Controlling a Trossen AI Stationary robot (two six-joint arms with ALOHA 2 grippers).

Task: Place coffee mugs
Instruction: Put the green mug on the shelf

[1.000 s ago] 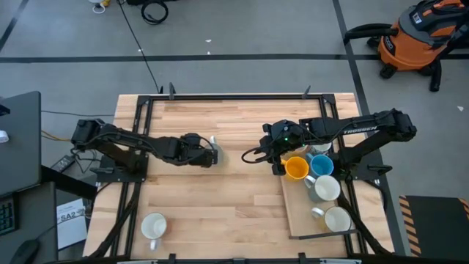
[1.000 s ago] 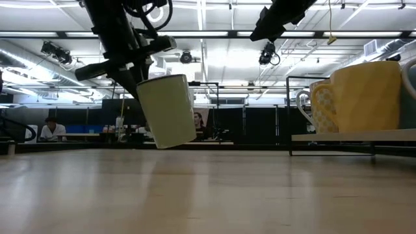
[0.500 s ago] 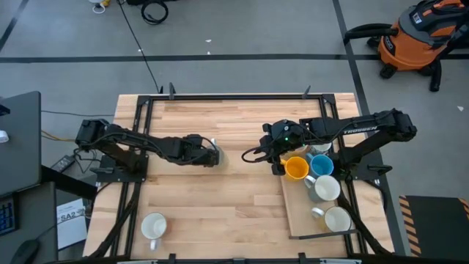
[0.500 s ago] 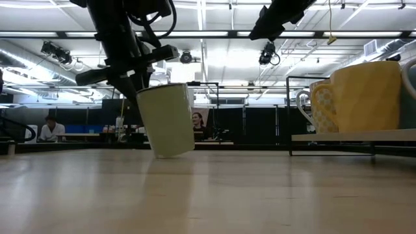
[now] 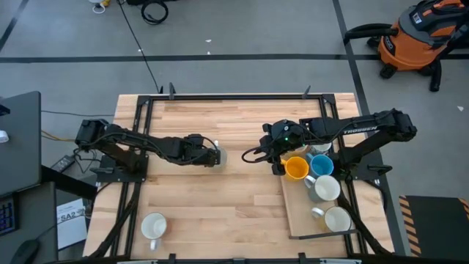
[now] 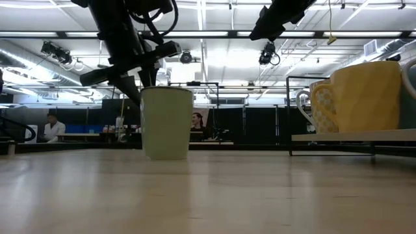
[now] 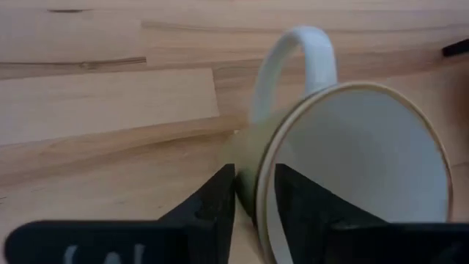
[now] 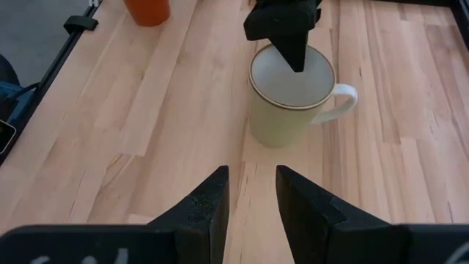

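A: Mug status? Cream mug [image 5: 212,155] stands upright on the wooden table [image 5: 220,202], around mid-table, nearer the far edge. Low view shows its base flat on the wood.

B: Left gripper [image 5: 205,152]?
A: At the mug's rim. Wrist view has one finger [image 7: 212,209] outside the wall and one inside; jaws straddle the wall with a thin gap showing, so loosely spread, not squeezing.

B: Right side?
A: Right gripper [image 5: 277,155] hovers by the inner edge of the tray [image 5: 297,216], fingers parted, nothing between them. It sits just beside the yellow-orange mug [image 5: 296,168].

B: Other mugs?
A: Blue mug [image 5: 321,164] and two white mugs [image 5: 325,188] on the tray near the table's right edge. One white mug [image 5: 153,226] near the front-left corner.
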